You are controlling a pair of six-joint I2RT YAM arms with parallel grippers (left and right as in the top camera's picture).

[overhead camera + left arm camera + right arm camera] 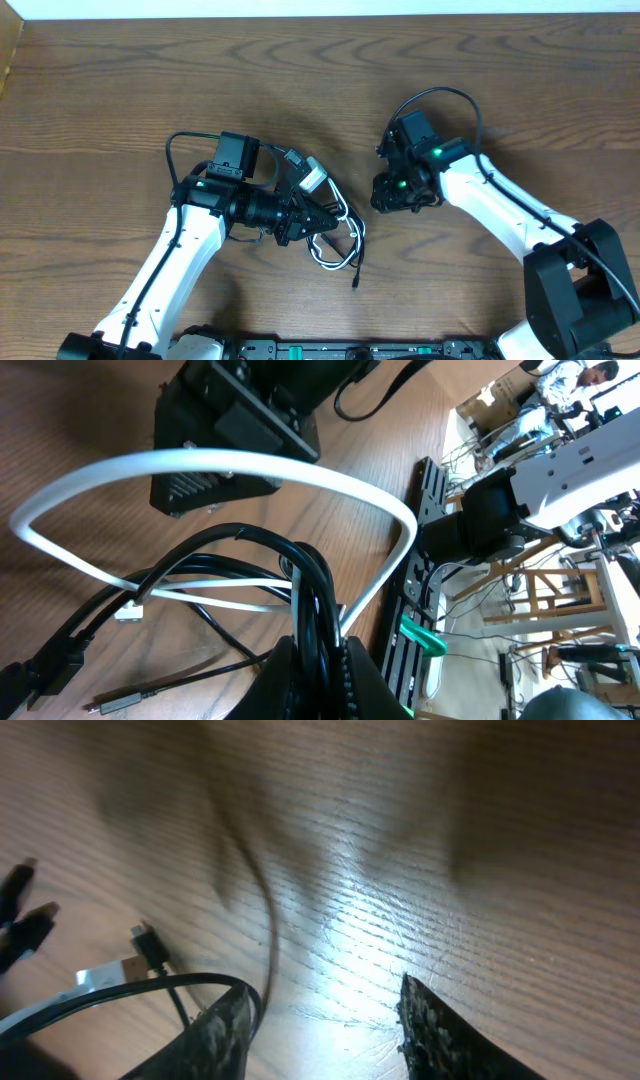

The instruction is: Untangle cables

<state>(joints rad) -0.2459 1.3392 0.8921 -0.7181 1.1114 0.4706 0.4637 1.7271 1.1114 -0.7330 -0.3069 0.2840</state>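
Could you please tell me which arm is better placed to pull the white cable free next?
Right: the right gripper is open and empty near the white cable, while the left gripper clamps the black cable.

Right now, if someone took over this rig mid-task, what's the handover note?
Left gripper: shut on several strands of the long thin black cord.
Right gripper: open, empty, low over the brown wooden table, just right of the bundle.
Cords: the shorter thin white cord loops around the black strands, and both hang in one bundle from the left gripper. One black plug end trails toward the front edge.
Done: bundle grasped, nothing separated yet.
Left: probably take the white loop with the right gripper, draw it clear, and lay the cords apart.
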